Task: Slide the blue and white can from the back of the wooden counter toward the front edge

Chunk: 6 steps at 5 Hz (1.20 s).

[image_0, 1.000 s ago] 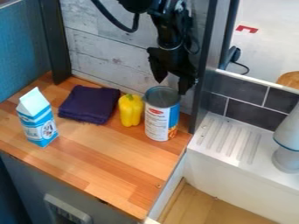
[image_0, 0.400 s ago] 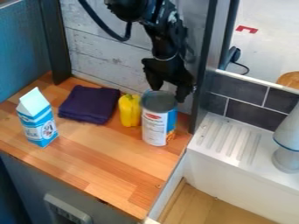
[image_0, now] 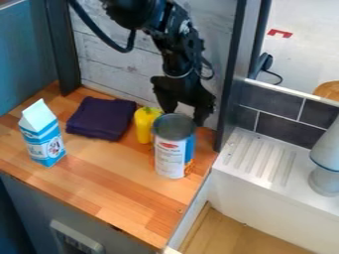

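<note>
The black gripper [image_0: 185,115] hangs just behind the can [image_0: 171,158], its two fingers spread apart with the tips by the can's back rim. The can is tall, with a white, blue and orange label and a grey top, and stands upright near the counter's right side. Whether the fingers touch it is hidden behind its top. A yellow bell pepper [image_0: 144,126] stands just left of the can, partly overlapped by it. Further left lie a folded dark purple cloth [image_0: 100,118] and, upright, a blue and white milk carton [image_0: 43,136].
The wooden counter [image_0: 106,183] ends at a front edge and a right edge. A dark upright post [image_0: 232,89] rises at its back right. Beyond it are a white ridged ledge [image_0: 261,156] and a whitish-grey object [image_0: 324,181]. A pale plank wall [image_0: 112,59] stands behind.
The gripper has come lower and toward the camera, slightly leftward. The can has slid forward and a little left, and now overlaps the pepper's right side. The cloth and carton have stayed put.
</note>
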Each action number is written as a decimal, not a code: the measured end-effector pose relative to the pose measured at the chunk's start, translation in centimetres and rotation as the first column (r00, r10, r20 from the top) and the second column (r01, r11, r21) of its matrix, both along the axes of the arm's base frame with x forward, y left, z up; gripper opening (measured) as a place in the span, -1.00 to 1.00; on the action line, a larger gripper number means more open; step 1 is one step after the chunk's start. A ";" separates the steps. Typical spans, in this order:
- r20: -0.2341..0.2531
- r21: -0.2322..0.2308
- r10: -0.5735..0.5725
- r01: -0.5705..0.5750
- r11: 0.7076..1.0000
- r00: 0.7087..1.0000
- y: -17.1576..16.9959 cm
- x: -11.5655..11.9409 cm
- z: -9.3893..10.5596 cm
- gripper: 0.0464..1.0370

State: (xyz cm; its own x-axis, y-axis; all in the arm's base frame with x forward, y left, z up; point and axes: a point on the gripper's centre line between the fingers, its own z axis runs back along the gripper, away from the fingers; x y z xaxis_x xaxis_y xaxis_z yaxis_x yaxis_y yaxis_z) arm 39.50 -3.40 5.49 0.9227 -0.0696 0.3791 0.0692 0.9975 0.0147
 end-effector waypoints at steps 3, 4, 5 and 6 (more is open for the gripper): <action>-0.061 0.022 -0.057 0.058 0.998 0.996 0.1 -3.0 -0.1 0.93; -0.103 0.041 -0.085 0.090 0.995 0.991 0.3 -4.4 0.4 0.93; -0.107 0.050 -0.079 0.085 0.995 0.991 0.6 -5.7 1.1 0.93; -0.113 0.057 -0.100 0.107 0.993 0.988 -0.1 -6.9 1.3 0.93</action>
State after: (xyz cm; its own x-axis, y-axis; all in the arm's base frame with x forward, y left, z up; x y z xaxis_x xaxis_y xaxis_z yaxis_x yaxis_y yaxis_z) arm 32.56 -3.50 6.78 0.9452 -0.1873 0.2675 0.1768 0.9822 0.0632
